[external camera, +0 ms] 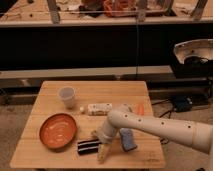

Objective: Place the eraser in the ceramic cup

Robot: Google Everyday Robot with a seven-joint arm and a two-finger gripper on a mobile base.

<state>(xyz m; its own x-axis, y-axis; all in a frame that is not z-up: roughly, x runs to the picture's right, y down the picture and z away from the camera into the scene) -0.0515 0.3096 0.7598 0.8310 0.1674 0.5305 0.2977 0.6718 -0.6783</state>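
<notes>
The eraser [87, 146], a black block with pale stripes, lies on the wooden table [50, 90] near the front edge, just right of the orange bowl. My gripper [99, 144] hangs low over the table at the eraser's right end, its jaws open, one pale finger [103, 152] toward the front and a darker one toward the back. Whether the fingers touch the eraser I cannot tell. The white ceramic cup [67, 96] stands upright at the back left of the table, well away from the gripper.
A wide orange bowl [58, 131] sits at the front left. A white elongated device [99, 108] and a small orange item [140, 108] lie mid-table behind my arm. A blue-grey pad [127, 139] lies right of the gripper. A dark bench runs behind the table.
</notes>
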